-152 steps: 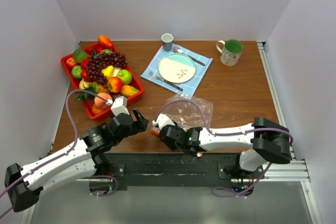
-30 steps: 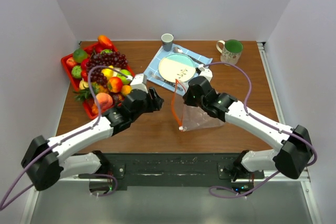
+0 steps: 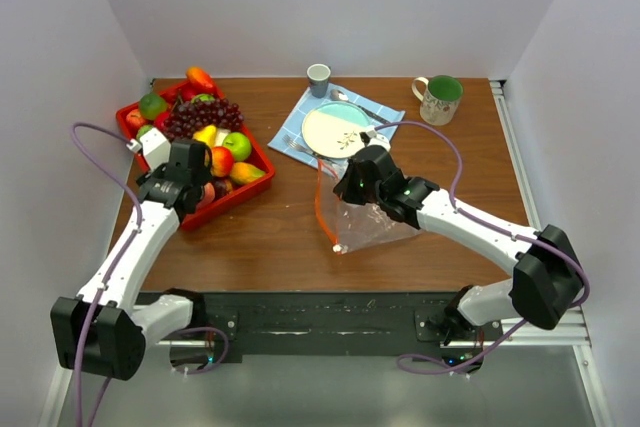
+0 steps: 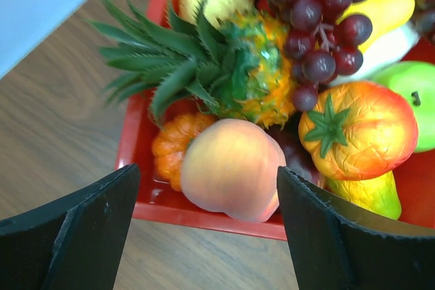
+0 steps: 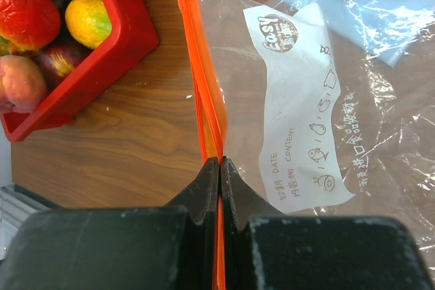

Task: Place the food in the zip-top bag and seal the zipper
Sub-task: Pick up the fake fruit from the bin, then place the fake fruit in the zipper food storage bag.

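Hovering over the red tray [image 3: 243,194] at ten o'clock on the table [image 3: 270,247], the left gripper [image 3: 193,187] has its jaws spread wide. In the wrist view one finger stands on each side of a peach [image 4: 231,168], and neither touches it. The peach lies at the tray's near rim, against a small orange pumpkin-like piece [image 4: 170,147] at its nine o'clock. A pineapple [image 4: 255,79] sits at its twelve o'clock and an orange-red tomato-like fruit [image 4: 360,130] at its three o'clock. Dark grapes [image 4: 316,25] are heaped beyond, toward one o'clock.

The right gripper [image 5: 219,166] is clamped tight on the zipper [image 5: 204,79], whose orange strip runs from the fingertips toward twelve o'clock in the wrist view. The zip-top bag [image 3: 378,222] is empty and sits just off the table's centre toward four o'clock, with its white label patch [image 5: 299,100] at three o'clock of the strip. In the wrist view the bag's far corner shows in front of the blue napkin [image 3: 385,125]. That napkin carries a plate [image 3: 337,130] at twelve o'clock on the table, and a mug [image 3: 438,99] stands at two o'clock
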Motion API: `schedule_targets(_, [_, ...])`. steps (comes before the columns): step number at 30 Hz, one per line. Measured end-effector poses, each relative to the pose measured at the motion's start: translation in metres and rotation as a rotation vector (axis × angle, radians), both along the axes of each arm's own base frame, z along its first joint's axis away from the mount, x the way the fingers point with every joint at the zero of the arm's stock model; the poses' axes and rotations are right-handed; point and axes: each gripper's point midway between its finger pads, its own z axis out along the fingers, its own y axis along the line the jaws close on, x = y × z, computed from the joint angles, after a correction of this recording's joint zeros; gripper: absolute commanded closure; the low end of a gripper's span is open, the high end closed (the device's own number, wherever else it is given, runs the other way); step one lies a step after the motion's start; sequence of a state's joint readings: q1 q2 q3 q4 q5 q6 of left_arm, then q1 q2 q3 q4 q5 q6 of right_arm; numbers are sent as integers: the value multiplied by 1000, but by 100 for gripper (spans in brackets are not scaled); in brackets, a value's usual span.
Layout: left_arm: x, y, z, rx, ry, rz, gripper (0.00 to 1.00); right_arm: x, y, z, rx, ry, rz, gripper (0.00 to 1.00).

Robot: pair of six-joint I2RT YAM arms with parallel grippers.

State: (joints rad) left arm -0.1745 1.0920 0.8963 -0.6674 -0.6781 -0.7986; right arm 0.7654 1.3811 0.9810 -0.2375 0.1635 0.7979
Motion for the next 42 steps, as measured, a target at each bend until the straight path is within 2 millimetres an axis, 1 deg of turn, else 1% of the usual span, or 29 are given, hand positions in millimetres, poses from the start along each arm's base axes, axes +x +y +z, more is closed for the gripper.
schedule_targets(1, [1,-1,-5,-7,4,-10,10,0,0,0,0,0,3,100])
schedule_targets(6, [9,-6,-23,-28,23,-60,6,-3,3,0,6,7,21,100])
schedule_targets(12, [14,-7,-42,-44,41,-70,6,-3,3,0,7,7,30,100])
schedule_targets(15, [18,-6,-47,-52,36,-69,9,-4,4,0,8,7,34,100])
schedule_targets(16, [20,-7,-49,-56,32,-71,13,-4,4,0,10,7,37,100])
schedule_targets(18, [20,-6,-51,-57,28,-71,17,-5,6,1,15,8,43,100])
schedule_targets(19, [21,-6,-53,-58,27,-73,26,-5,6,1,17,8,45,100])
schedule_targets(20, [21,-5,-53,-60,25,-73,30,-5,7,1,19,10,48,100])
schedule_targets(21, [22,-6,-54,-62,22,-73,37,-5,7,1,20,10,49,100])
schedule_targets(23, [24,-6,-54,-63,13,-81,46,-5,7,2,22,8,50,100])
schedule_targets(24, [25,-7,-55,-65,11,-83,55,-5,7,2,23,8,50,100])
schedule_targets(26, [26,-7,-55,-67,5,-86,63,-5,8,2,24,7,51,100])
schedule_targets(27, [26,-8,-54,-69,3,-87,73,-5,8,2,24,7,51,100])
schedule_targets(30, [23,-8,-51,-69,0,-94,87,-5,8,2,23,8,51,100])
schedule_targets(33, [16,-9,-39,-67,-12,-116,90,-5,7,2,22,9,51,100])
schedule_targets(38, [2,-8,-9,-54,-64,-153,92,-6,7,1,19,12,51,100])
schedule_targets(39, [-1,-9,-3,-55,-80,-167,96,-6,7,1,19,13,51,100])
schedule_targets(42, [-7,-19,16,-84,-135,-229,100,-6,7,0,17,15,51,100])
